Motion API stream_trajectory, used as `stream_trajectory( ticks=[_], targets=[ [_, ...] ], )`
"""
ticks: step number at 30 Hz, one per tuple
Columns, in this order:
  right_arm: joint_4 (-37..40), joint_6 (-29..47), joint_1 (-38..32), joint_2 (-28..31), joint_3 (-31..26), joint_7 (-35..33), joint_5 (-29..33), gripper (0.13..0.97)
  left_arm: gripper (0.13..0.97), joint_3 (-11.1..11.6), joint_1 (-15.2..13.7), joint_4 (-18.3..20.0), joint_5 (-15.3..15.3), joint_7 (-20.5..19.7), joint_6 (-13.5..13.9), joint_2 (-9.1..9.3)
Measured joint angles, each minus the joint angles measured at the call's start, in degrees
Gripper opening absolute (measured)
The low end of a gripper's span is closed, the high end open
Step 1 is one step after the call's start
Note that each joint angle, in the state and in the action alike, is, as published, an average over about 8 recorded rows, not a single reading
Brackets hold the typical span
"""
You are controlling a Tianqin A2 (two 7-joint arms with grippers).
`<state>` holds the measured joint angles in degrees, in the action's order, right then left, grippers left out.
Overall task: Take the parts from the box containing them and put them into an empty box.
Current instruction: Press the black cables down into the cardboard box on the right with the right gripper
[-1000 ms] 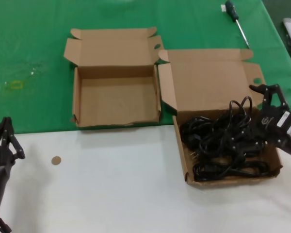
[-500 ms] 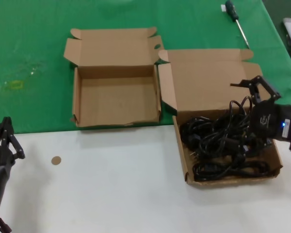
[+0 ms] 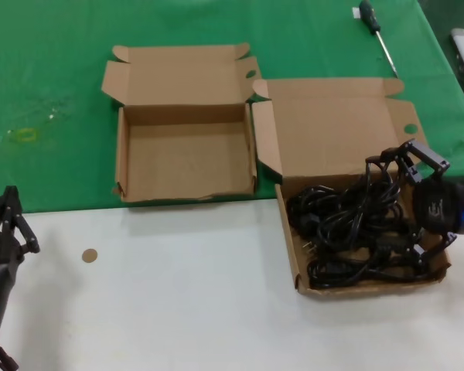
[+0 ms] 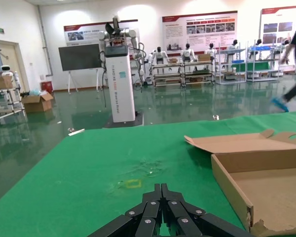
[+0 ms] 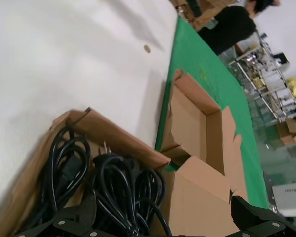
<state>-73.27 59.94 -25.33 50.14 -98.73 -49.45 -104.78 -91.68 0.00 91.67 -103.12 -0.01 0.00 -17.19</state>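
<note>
Head view: right pincer spread wide, low over cords at cord box's right side. Left pincer clenched, parked above bench.

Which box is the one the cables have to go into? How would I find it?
Look at the green cloth covering the far half of the table. Two open brown boxes sit along its near edge; the empty box is the one on the robot's left. Its neighbour, the full box, holds tangled black cords, with the right pincer over it.
</note>
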Motion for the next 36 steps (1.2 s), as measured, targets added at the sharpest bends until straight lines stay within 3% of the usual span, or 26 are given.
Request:
stream_trajectory(
  ticks=[16,29,36],
  targets=[
    [6.85,1.53,-5.11,-3.42,-3.02,-16.35,4.08,0.966,0.152,0.0,0.0,0.0,0.01,-0.03,0.0,0.0],
    [10.28,0.27,-8.25,-5.85,-4.52,-21.33,6.04,0.919,0.152,0.0,0.0,0.0,0.02,-0.03,0.0,0.0],
    [11.72,0.01,-9.01,-6.57,-5.16,-22.67,6.63,0.815,0.152,0.0,0.0,0.0,0.02,-0.03,0.0,0.0]
  ],
)
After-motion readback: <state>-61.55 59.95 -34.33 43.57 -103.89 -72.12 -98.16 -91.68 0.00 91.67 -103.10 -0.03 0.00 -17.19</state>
